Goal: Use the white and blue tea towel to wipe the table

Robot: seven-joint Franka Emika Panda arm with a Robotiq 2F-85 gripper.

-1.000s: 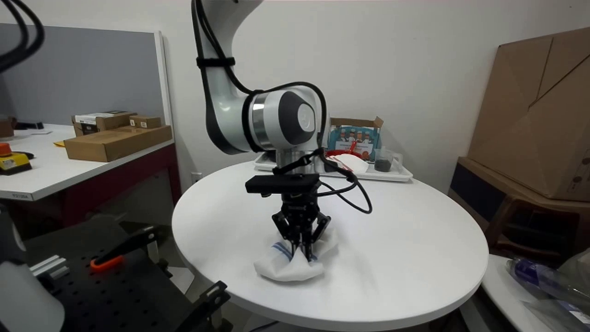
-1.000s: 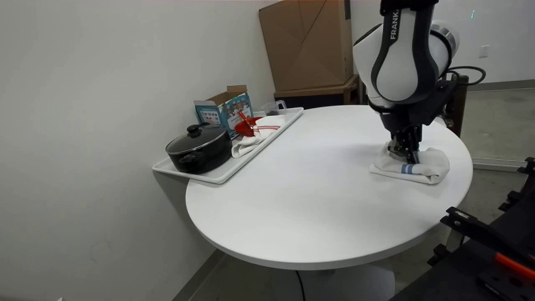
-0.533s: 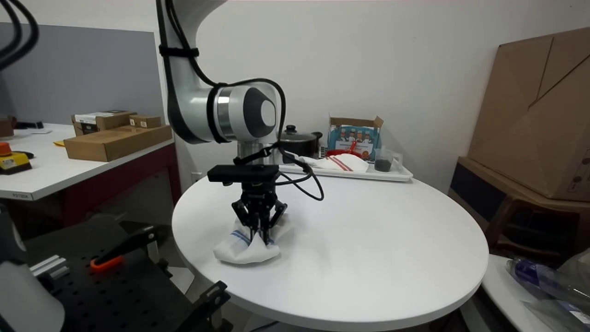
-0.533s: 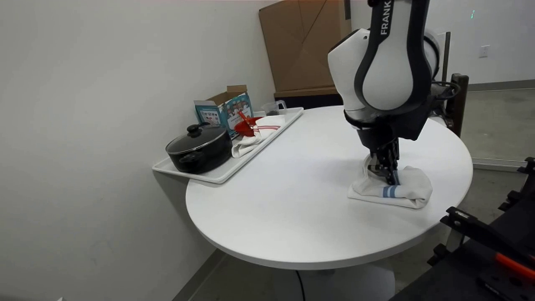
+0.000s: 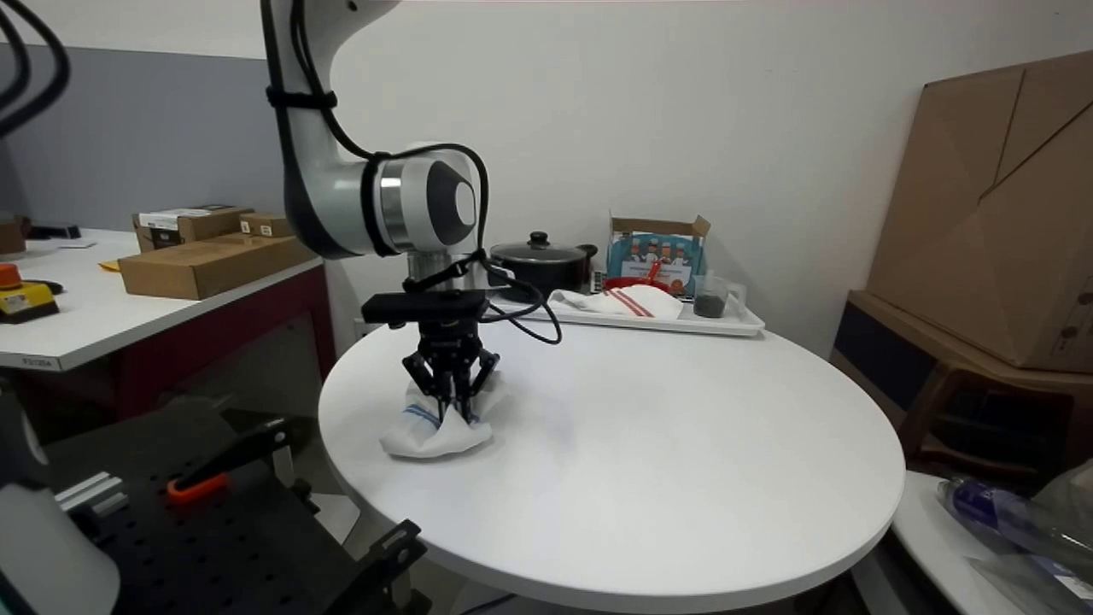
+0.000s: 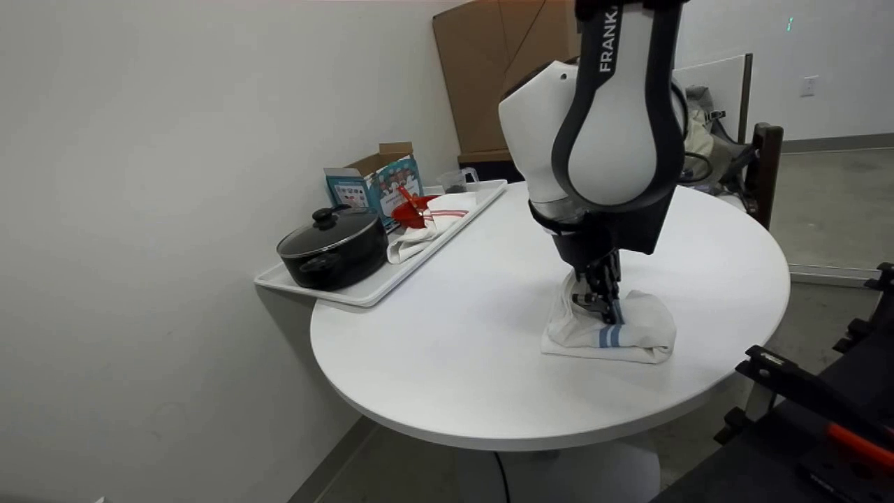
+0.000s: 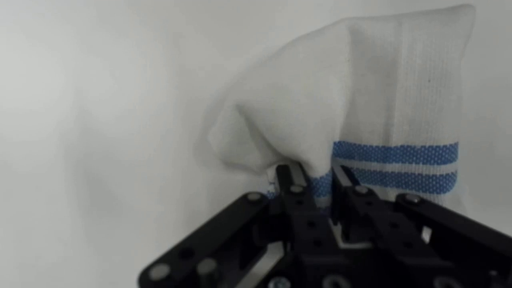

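- Currently, the white and blue tea towel [image 5: 431, 442] is laid, rumpled, on the left part of the round white table [image 5: 683, 478] in an exterior view, inside the edge.
- Above it, the gripper [image 7: 315, 176] is pointed down; fingers [image 7: 300, 204] set close together, a bunched fold of towel pinched between them.
- Wrist view: cloth is folded over in layers just above the fingers in the picture; lower part hidden by the gripper.
- At the table's far edge, a white tray [image 5: 700, 326] is placed, bearing a black lidded pot [image 5: 538, 266], a red-striped cloth [image 5: 653, 299] and a clear cup [image 5: 710, 301], left to right.
- Red item [image 5: 636, 283] partly hidden by that cloth; blue box [image 5: 649, 252] seen behind.
- Towel and tray well apart in both exterior views.
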